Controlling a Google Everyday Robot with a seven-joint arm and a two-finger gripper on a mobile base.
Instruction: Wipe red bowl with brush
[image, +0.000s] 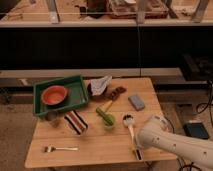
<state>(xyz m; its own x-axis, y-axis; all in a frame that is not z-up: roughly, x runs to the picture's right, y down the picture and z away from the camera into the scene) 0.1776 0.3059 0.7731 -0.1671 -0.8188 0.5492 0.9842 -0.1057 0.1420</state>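
Note:
The red bowl (54, 94) sits in a green tray (59, 80) at the table's back left. The brush (129, 126) lies flat on the table at the front right, with its round head toward the middle and its white handle running toward the front edge. My gripper (137, 148) is down at the black end of that handle, at the tip of the white arm that comes in from the lower right. The arm hides most of it. It is shut at the handle. The brush rests on the wood, far from the bowl.
A yellow-green utensil (104, 114) lies at the table's middle, and a striped item (76, 122) and a small cup (52, 118) lie left of it. A fork (60, 148) is at the front left. A blue sponge (136, 102), a white bag (100, 85) and a brown item (116, 93) lie at the back.

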